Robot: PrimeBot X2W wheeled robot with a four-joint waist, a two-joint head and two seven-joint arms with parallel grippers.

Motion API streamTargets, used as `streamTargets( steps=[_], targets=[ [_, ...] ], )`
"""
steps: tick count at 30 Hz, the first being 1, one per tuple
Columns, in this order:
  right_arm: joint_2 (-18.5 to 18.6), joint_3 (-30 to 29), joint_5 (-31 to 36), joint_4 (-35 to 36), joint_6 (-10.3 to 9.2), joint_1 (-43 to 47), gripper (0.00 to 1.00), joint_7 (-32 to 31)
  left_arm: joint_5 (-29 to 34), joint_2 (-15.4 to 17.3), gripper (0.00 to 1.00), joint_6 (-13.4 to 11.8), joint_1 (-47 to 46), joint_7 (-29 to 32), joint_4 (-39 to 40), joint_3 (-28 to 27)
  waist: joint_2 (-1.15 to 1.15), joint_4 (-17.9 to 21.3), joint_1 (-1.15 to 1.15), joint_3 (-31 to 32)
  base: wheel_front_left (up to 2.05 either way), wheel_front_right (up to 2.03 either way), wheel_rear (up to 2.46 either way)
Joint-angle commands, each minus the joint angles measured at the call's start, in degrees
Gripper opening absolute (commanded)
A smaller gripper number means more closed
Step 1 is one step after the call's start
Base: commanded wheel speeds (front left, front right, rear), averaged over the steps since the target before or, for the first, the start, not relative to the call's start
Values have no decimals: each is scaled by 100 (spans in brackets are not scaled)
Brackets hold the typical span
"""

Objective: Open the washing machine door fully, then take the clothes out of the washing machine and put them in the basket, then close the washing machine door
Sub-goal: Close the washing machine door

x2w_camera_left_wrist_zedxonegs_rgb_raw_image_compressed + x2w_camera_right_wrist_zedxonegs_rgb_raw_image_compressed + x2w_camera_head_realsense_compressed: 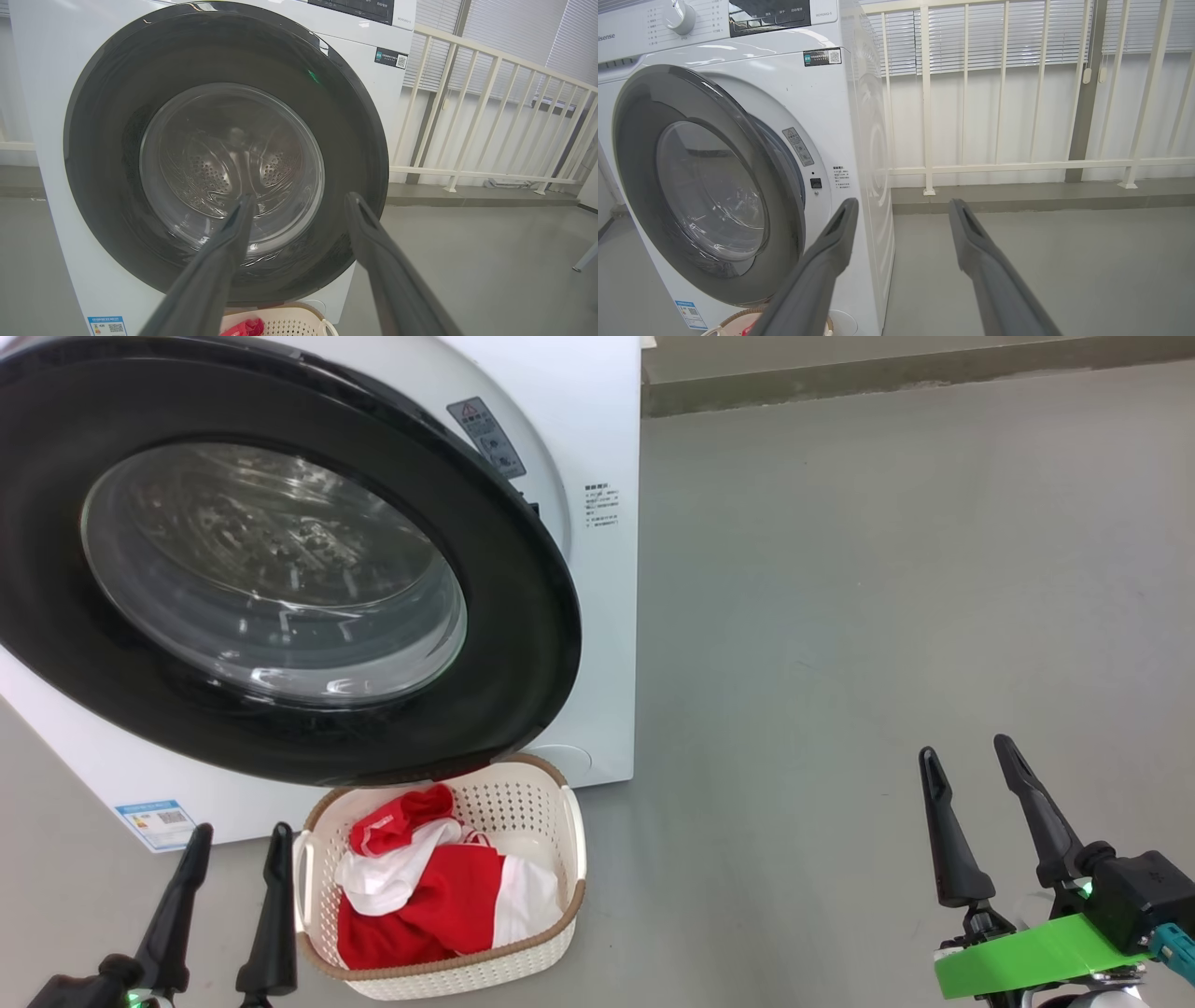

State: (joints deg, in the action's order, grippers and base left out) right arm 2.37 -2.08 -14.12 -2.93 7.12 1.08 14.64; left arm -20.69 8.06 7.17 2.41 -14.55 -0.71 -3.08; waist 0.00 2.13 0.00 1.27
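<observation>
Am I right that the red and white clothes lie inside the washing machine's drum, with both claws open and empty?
Not quite. The head view shows the clothes lying in the basket on the floor in front of the washing machine, not inside it. The left claw and the right claw are indeed open and empty.

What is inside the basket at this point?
Red and white clothes lie heaped in the basket. Its bottom is covered, so anything beneath the pile cannot be seen.
</observation>
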Motion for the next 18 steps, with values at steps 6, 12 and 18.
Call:
streamTargets(
  steps=[6, 12, 18],
  targets=[
    [51, 138, -18, 148, 36, -98, 100, 36, 53, 115, 100, 32, -176, -44, 4, -190, 0, -25, 0, 12, 0, 0, 0],
    [51, 147, 3, 146, 36, -87, 100, 36, 90, 118, 100, 32, -185, -44, -61, -188, 0, -37, 0, 34, 0, 0, 0],
    [51, 175, 22, 128, 36, -82, 100, 36, 131, 143, 100, 32, -191, -44, -119, -133, 0, -65, 0, 31, 0, 0, 0]
  ],
)
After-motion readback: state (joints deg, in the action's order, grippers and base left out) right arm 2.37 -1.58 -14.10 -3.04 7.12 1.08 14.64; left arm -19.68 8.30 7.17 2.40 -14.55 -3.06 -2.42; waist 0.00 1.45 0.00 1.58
